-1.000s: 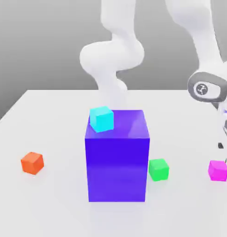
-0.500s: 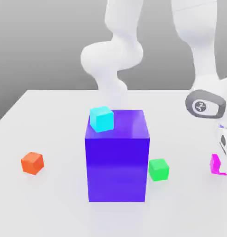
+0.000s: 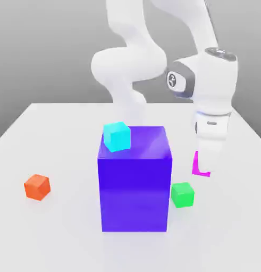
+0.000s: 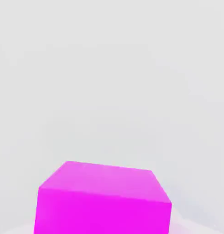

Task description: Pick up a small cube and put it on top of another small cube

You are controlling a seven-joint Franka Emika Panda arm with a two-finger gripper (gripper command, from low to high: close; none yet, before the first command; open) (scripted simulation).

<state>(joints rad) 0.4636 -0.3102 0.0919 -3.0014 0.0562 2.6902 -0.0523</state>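
Plain grey backdrop (image 3: 52, 48) behind, no seams, windows or furniture edges. White matte desk (image 3: 63, 234) below the jaws, far edge straight, narrowing toward the back. Even diffuse light, soft faint shadows. Pale, featureless desk surface (image 4: 109, 82) in the hand view.

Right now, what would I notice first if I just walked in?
The big purple-blue block in the middle, with a cyan cube sitting on its top corner. Then the white arm's end effector at the exterior view's right, holding a pink cube above the table.
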